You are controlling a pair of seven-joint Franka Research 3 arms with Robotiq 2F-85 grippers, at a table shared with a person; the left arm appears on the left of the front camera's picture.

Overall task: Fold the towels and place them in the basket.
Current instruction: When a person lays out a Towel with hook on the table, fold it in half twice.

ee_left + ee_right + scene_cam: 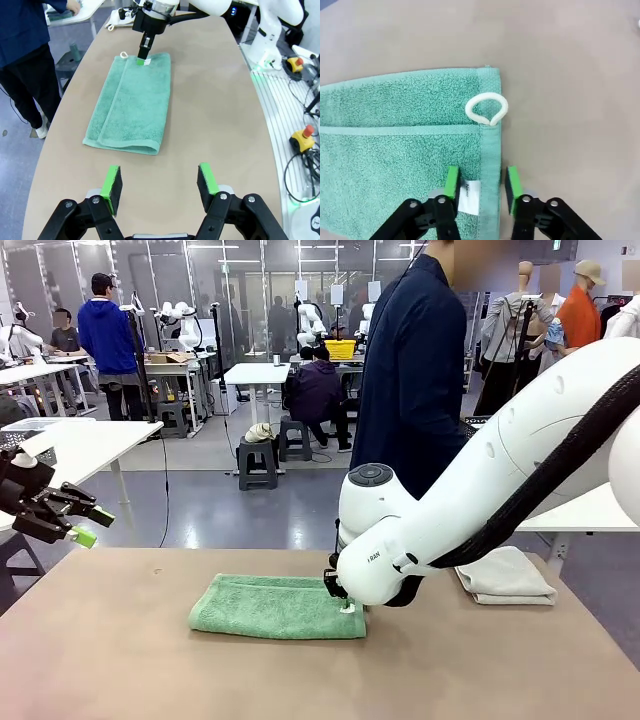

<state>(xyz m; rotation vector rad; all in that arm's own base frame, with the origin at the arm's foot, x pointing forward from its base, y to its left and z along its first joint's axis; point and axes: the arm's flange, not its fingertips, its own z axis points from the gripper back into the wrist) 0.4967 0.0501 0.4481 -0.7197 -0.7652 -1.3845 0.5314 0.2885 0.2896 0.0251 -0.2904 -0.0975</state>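
A green towel (275, 607) (132, 102) (395, 130), folded in half lengthwise, lies flat in the middle of the table. My right gripper (347, 606) (144, 61) (482, 182) is down on its right end. The green pads stand a narrow gap apart, astride the hem beside the white label (470, 196), just short of the white corner loop (486, 109). Nothing is pinched between them. My left gripper (90, 525) (160, 185) hovers open and empty off the table's left end. A cream-white towel (505, 575) (117, 15) lies folded at the far right. The basket is on the side table at the left.
A person in dark blue (415, 390) (22, 50) stands at the table's far side, close behind my right arm. A pale lattice basket (25, 428) sits on the white side table at the left. Bare tabletop (120, 660) stretches in front of the green towel.
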